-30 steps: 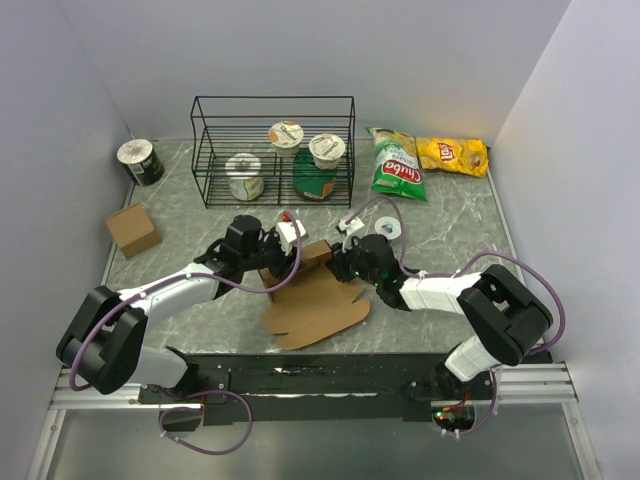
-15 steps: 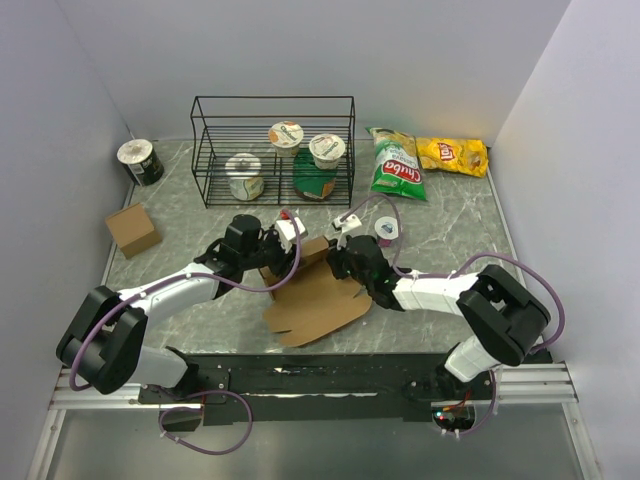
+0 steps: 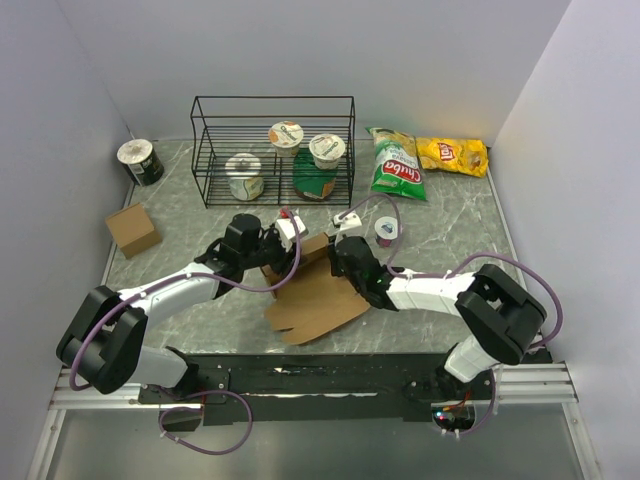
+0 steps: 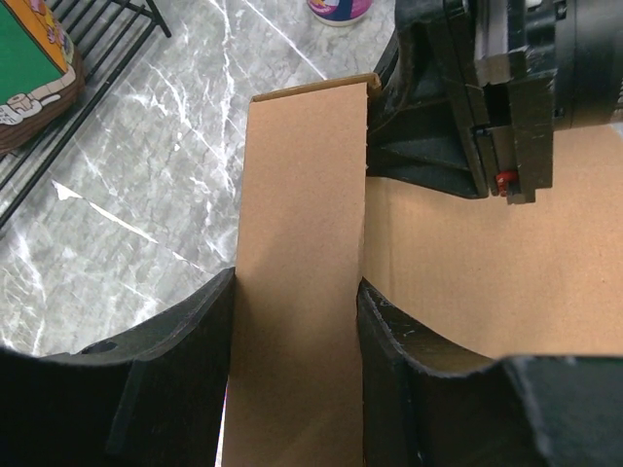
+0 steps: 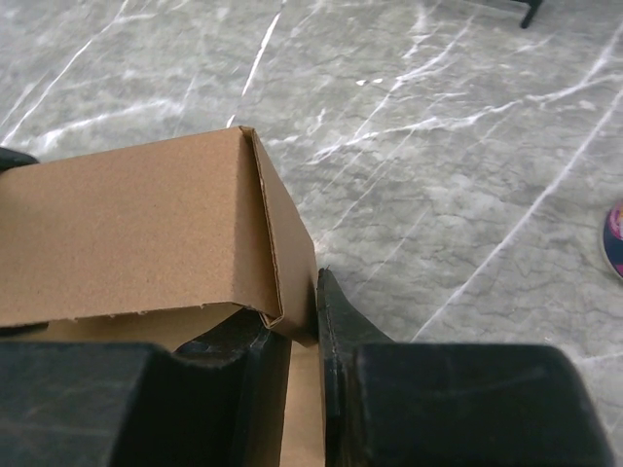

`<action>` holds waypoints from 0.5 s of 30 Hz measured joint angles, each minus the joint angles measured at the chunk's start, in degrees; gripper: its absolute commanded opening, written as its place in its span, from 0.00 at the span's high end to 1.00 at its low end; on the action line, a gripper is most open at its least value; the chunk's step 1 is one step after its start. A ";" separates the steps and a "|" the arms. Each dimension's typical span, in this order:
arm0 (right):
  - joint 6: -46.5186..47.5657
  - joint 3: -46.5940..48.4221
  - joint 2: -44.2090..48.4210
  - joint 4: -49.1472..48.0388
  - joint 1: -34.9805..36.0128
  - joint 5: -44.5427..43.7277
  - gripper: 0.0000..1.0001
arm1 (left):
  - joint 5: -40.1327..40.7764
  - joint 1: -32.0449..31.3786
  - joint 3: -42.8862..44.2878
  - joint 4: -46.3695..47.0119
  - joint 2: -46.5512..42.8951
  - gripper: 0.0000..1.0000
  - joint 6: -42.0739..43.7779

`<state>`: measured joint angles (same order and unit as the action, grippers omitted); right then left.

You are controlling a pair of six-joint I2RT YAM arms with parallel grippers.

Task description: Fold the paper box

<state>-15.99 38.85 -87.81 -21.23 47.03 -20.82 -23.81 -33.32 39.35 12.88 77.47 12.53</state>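
Note:
The paper box [image 3: 320, 305] is a brown cardboard sheet lying flat at the table's near middle, with one long wall folded up at its far edge. My left gripper [image 3: 290, 243] is shut on that raised wall [image 4: 302, 224], one finger [image 4: 185, 370] against each face. My right gripper [image 3: 338, 258] is at the wall's right end. In the right wrist view its fingers [image 5: 336, 331] pinch the short end flap [image 5: 287, 243] at the corner of the folded panel [image 5: 127, 233]. The left wrist view shows the right gripper's body [image 4: 487, 97] close against the wall's far end.
A black wire rack [image 3: 272, 150] with several cups stands at the back. A small squarish cardboard box [image 3: 132, 229] and a can [image 3: 140, 161] are at the left. Two chip bags [image 3: 396, 165] [image 3: 452, 155] lie back right. A small purple-and-white cup [image 3: 385, 231] stands just behind the right arm.
My right gripper has stayed at the raised wall's end and narrowed its jaws onto the end flap. The left gripper has kept its hold and place.

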 measured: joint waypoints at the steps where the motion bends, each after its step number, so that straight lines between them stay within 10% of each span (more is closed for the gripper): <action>1: -0.31 0.37 -0.22 0.35 0.13 -0.76 0.97 | 0.07 0.00 0.09 0.04 0.00 0.59 -0.02; 15: -2.01 1.01 -0.90 0.48 0.74 -3.37 0.91 | 0.37 -0.09 0.33 0.17 0.07 0.59 -0.02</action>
<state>-18.00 39.86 -88.71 -20.75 47.77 -24.18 -23.44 -33.41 39.68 13.06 77.54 12.51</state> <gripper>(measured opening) 0.196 0.506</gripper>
